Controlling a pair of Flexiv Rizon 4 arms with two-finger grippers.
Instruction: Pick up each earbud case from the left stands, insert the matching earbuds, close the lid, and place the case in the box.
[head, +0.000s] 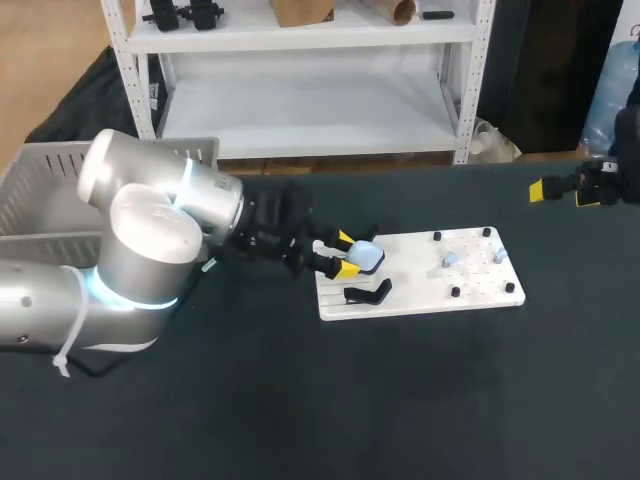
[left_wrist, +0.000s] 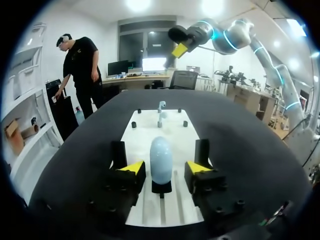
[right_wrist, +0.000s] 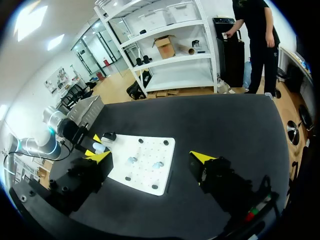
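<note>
**Supervisor:** Report the left claw.

**Operator:** I am reading my left gripper as open. In the left wrist view its two yellow tips are flanking the pale blue earbud case, one on each side. A gap is showing between each tip and the case, so the gripper is holding nothing.

**Supervisor:** Where is the case?

**Operator:** It is standing upright on a black stand, at the end of the white board nearest my left arm. In the head view a second black stand is sitting just beside it on the same end of the board.

**Supervisor:** And the earbuds?

**Operator:** I am seeing the earbuds standing upright on the other half of the board among the black pegs, well apart from the case.

**Supervisor:** Report the right claw.

**Operator:** My right gripper is hanging wide open with nothing between its fingers. In the head view it is hovering over the table's far right side, well apart from the board.

**Supervisor:** Where is the box?

**Operator:** The grey box is sitting at the table's left, behind my left arm.
</note>
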